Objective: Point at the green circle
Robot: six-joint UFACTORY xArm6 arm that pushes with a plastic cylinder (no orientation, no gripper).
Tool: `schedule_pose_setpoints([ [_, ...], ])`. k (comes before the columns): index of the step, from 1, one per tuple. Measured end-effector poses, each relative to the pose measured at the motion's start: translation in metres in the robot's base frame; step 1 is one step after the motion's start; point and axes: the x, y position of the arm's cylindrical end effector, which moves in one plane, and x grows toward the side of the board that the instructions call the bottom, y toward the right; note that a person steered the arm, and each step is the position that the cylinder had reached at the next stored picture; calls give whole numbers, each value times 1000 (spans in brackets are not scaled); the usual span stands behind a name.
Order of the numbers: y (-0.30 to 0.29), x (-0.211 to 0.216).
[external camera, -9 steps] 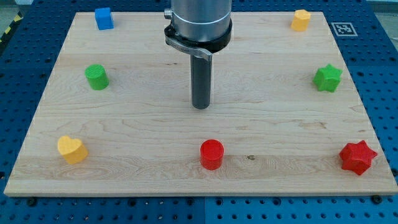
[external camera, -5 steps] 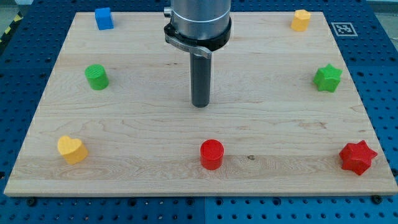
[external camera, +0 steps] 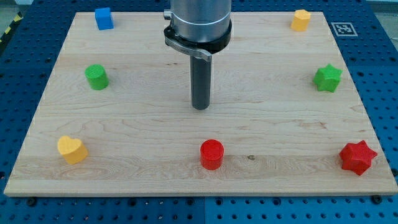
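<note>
Green circle [external camera: 96,77] sits at bench's left side, well apart from my tip [external camera: 200,107], which stands mid-board, to circle's right and slightly lower in view. No jaws for you to check: arm ends in plain rod. Your wooden bench [external camera: 137,130] rests on blue perforated surface [external camera: 18,62]. Red cylinder [external camera: 211,154] lies below tip.

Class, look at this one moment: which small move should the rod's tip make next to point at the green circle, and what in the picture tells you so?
Probably a slide toward the view's left and slightly up. My tip sits near the board's middle, well apart from the green circle, which stands near the left edge. No block lies between them, so a straight path looks open.
</note>
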Motion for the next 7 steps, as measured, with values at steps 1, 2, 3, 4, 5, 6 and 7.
schedule_pose_setpoints([
  [1,0,0],
  [2,0,-10],
  [3,1,-55],
  [4,1,-101],
  [5,1,-112],
  [6,2,-101],
  [7,5,-101],
])
